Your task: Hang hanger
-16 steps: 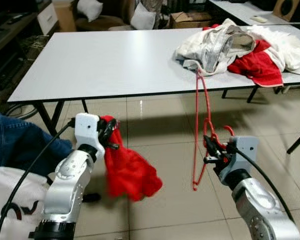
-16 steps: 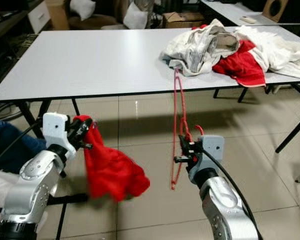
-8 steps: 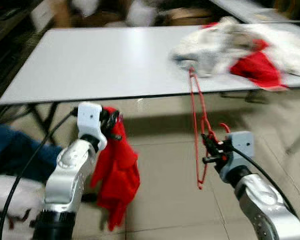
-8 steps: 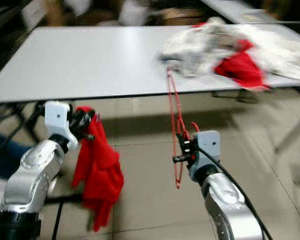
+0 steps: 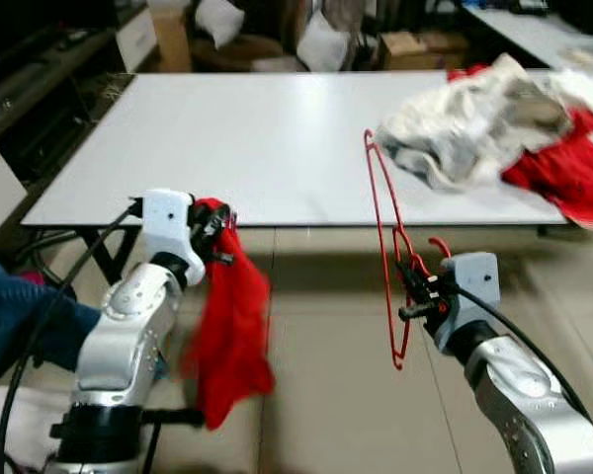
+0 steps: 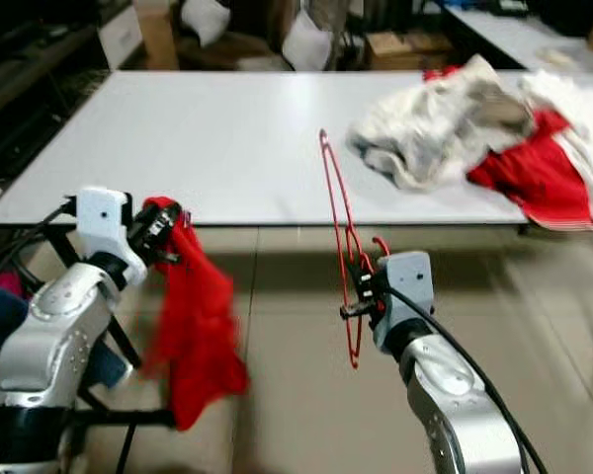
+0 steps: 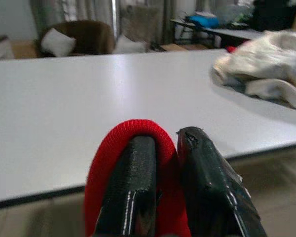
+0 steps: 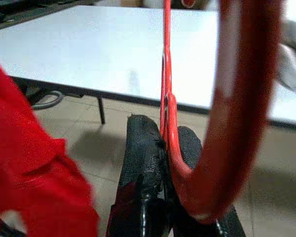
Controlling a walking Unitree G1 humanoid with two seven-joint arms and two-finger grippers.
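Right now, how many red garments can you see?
2: one red garment hangs from the left gripper; another red garment lies in the pile on the table. More may be hidden there.

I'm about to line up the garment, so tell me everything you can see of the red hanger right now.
The red hanger is a thin frame that looks like plastic or coated wire, with a curved hook at its neck. The right gripper has its jaws shut on the neck, just below the hook. The hanger stands nearly upright on edge, one end rising in front of the white table, the other pointing at the floor. Nothing else touches it; no garment hangs on it.
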